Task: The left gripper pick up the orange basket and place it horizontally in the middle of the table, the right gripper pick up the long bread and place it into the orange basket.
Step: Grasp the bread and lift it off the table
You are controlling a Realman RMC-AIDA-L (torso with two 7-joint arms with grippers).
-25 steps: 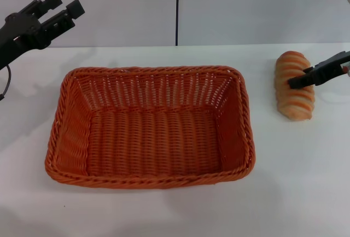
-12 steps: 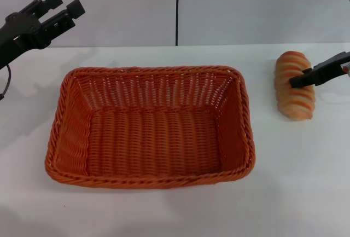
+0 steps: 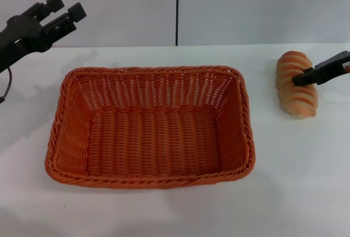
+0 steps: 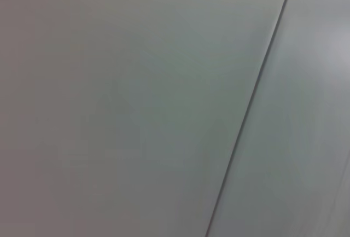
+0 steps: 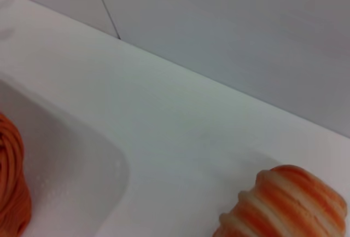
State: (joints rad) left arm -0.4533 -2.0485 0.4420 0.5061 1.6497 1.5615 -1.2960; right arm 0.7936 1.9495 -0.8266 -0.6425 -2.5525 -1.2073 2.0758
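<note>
I count one orange basket point(image 3: 150, 127), one long bread point(image 3: 296, 84) and two grippers on my feeds. The basket lies lengthwise across the middle of the white table point(image 3: 295, 182), open side up. The bread lies on the table to the basket's right, well clear of its rim; the right wrist view catches only one striped end of it point(image 5: 287, 204).

The right gripper point(image 3: 304, 77) reaches in from the right edge, slim and angled steeply down, its tips across the middle of the loaf. It looks pinched onto the loaf, but I cannot tell for sure. The left gripper point(image 3: 63, 10) is raised beyond the basket's far left corner, tilted upward, fingers parted and holding nothing.
</note>
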